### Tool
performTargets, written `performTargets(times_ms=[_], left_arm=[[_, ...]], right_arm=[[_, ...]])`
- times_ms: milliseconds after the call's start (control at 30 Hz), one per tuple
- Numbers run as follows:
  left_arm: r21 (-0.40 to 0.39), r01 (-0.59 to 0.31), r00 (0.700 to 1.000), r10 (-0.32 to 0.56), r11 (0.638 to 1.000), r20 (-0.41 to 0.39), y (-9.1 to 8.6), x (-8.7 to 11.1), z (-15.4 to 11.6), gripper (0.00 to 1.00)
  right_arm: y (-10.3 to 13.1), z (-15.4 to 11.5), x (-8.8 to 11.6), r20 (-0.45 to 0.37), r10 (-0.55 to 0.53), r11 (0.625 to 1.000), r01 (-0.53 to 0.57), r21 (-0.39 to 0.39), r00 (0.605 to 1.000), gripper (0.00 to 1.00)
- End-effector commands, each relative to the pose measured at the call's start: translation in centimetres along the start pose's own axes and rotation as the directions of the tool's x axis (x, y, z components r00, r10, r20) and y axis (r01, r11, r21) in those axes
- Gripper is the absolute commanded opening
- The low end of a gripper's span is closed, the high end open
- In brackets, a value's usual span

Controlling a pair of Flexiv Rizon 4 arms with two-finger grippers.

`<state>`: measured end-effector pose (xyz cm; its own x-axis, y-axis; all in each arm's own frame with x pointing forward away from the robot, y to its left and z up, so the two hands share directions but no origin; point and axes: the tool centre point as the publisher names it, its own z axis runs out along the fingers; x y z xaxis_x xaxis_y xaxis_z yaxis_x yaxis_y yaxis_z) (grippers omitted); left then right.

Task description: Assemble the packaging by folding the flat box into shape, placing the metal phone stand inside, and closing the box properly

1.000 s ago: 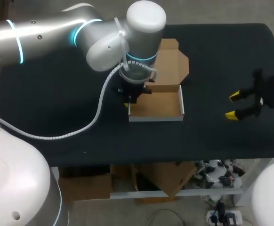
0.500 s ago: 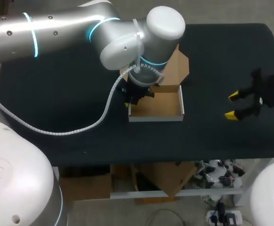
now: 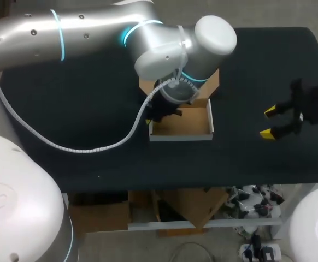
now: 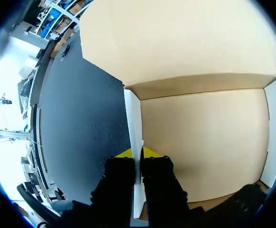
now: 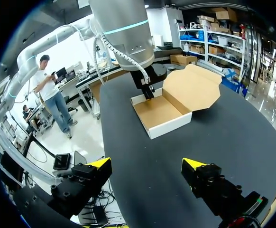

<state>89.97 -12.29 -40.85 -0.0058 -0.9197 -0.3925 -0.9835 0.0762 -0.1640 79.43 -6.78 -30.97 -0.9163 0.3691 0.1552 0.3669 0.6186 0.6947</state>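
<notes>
The cardboard box (image 3: pixel 183 123) stands mid-table as an open tray with white outer walls, empty inside. Its tan lid (image 3: pixel 212 87) lies open behind it, largely hidden under my left arm. My left gripper (image 3: pixel 151 118) is at the tray's left wall, shut on that thin wall (image 4: pixel 134 123), one finger inside and one outside. The same grip shows in the right wrist view, left gripper (image 5: pixel 148 90) on the box (image 5: pixel 160 112) with the lid (image 5: pixel 193 87) spread beyond. My right gripper (image 3: pixel 269 123) hovers open at the table's right, well apart from the box. No metal phone stand is in view.
The black table (image 3: pixel 66 142) is bare to the left of the box and between the box and my right gripper (image 5: pixel 147 167). My left arm's elbow and white cable (image 3: pixel 115 143) hang over the table's left and middle.
My left arm's upper joints have swung to the right over the lid while its gripper stayed on the tray's left wall. The right arm has not moved.
</notes>
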Motion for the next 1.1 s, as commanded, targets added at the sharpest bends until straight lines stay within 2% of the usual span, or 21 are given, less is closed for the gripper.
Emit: performTargets(times_ms=[33, 400, 667, 700, 800, 900, 1100], left_arm=[[-0.014, 0.003, 1.0, -0.003, 1.0, -0.029, 0.1, 0.1, 0.6, 0.0], [-0.027, 0.033, 0.969, -0.039, 0.999, -0.243, 0.4, -0.6, 0.4, 0.0], [-0.01, 0.046, 0.935, -0.047, 0.999, -0.352, 0.8, -0.7, -0.3, 0.0], [-0.01, 0.041, 0.929, -0.042, 0.999, -0.368, 0.8, -0.6, -0.4, 0.07], [-0.008, 0.045, 0.916, -0.044, 0.999, -0.398, 0.9, -0.6, -0.7, 0.16], [-0.008, 0.048, 0.907, -0.047, 0.999, -0.419, 0.9, -0.6, -1.0, 0.31], [-0.01, 0.044, 0.88, -0.043, 0.999, -0.474, 1.1, -0.5, -1.4, 0.49]], right_arm=[[-0.1, -0.1, 0.1, 0.0, 0.0, 1.0, 0.0, -0.005, 1.0, 1.0], [-0.3, -0.1, 0.1, -0.002, 0.008, 1.0, -0.008, -0.009, 1.0, 1.0], [-0.3, 0.1, 0.0, -0.008, 0.01, 1.0, -0.01, -0.013, 1.0, 1.0], [-0.3, 0.1, 0.0, -0.008, 0.01, 1.0, -0.01, -0.013, 1.0, 1.0], [-0.3, 0.1, -0.1, -0.008, 0.011, 1.0, -0.011, -0.012, 1.0, 1.0], [-0.3, 0.1, -0.1, -0.008, 0.013, 1.0, -0.013, -0.012, 1.0, 1.0], [-0.3, 0.2, -0.2, -0.012, 0.015, 1.0, -0.015, -0.012, 1.0, 1.0]])
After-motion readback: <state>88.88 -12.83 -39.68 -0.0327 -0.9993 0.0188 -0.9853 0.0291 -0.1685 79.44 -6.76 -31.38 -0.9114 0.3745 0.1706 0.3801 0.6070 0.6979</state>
